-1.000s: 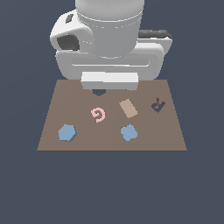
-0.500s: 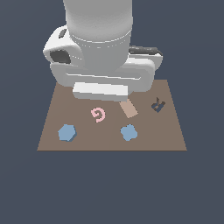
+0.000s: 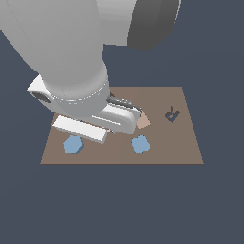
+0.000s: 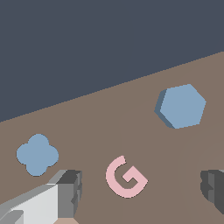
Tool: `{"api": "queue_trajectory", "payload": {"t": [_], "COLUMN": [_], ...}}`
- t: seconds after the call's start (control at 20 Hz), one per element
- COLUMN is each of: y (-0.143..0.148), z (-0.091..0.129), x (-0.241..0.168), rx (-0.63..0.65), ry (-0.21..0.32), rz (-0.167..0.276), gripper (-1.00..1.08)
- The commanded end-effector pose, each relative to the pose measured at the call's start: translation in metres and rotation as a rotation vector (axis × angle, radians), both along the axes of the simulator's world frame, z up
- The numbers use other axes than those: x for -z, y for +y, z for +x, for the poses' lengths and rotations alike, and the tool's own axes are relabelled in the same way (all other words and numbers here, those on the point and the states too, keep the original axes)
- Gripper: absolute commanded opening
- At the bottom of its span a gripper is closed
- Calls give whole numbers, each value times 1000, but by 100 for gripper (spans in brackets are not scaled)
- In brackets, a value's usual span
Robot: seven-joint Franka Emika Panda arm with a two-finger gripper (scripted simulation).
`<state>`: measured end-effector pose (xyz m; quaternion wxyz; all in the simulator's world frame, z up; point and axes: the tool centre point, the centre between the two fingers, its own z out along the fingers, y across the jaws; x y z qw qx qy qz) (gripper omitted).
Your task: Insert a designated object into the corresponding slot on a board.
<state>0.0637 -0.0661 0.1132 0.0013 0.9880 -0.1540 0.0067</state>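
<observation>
Wrist view shows the gripper (image 4: 142,188) with jaws spread wide and nothing between them: one fingertip (image 4: 70,188) by the lobed piece side, the other fingertip (image 4: 214,186) at the frame edge, with the pink G (image 4: 126,176) lying flat on the board (image 4: 87,118) between them. So the claw sits over the G, not yet over the target. The blue hexagon (image 4: 181,106) lies flat just beyond the G, untouched, apart from both fingers. The lobed blue piece (image 4: 37,154) is off to the other side, also clear of the fingers. In the exterior view the arm's wrist covers the middle of the board; the hexagon (image 3: 73,144) shows near the board's corner on the exterior view's left, the lobed piece (image 3: 140,144) near the front middle, a tan piece (image 3: 143,122) peeks out from behind the hand, and the dark R cut-out (image 3: 172,114) is on the exterior view's right. The hexagon slot isn't visible in either view; likely hidden by the arm. Progress: nothing grasped, nothing inserted; pick, carry and insert all remain. Versus half a second ago: arm has dropped lower and swung toward the exterior view's left, now hiding the G; pieces on the board haven't moved.
</observation>
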Motion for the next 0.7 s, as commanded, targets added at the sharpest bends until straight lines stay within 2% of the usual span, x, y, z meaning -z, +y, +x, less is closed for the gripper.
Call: {"api": "queue_trajectory", "payload": {"t": [0.0, 0.35, 0.65], "y": [-18, -58, -78], "z": [9, 25, 30], "x": [15, 46, 60], "rx": [73, 229, 303], "ry": [3, 8, 11], "rz": [1, 4, 6], "gripper": [100, 100, 100]}}
